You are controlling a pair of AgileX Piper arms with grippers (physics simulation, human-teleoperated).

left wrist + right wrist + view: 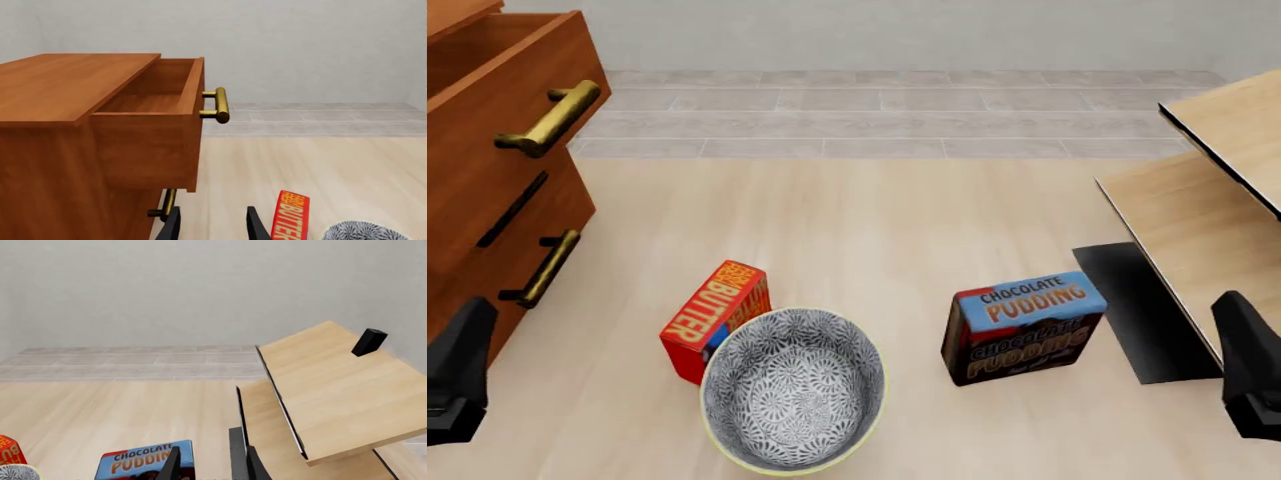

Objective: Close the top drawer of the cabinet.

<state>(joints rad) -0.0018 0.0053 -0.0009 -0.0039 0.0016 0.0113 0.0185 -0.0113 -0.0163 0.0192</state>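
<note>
The reddish-brown cabinet [47, 150] stands at the table's left side [481, 230]. Its top drawer [150, 145] is pulled out and shows an empty inside. The brass bar handle [219, 105] sticks out of the drawer front [554, 118]. My left gripper [213, 229] is open, with nothing between its fingers. It hovers in front of the cabinet, well short of the drawers and their handles. My right gripper [212, 467] is open too, far off at the right, to the right of a pudding box.
A red butter box [714, 315], a patterned bowl [794, 388] and a chocolate pudding box [1024, 325] stand mid-table. Pale wooden furniture with black edging [1208, 210] fills the right side, with a small black block [369, 341] on it. Dark arm parts [457, 370] show at both lower corners.
</note>
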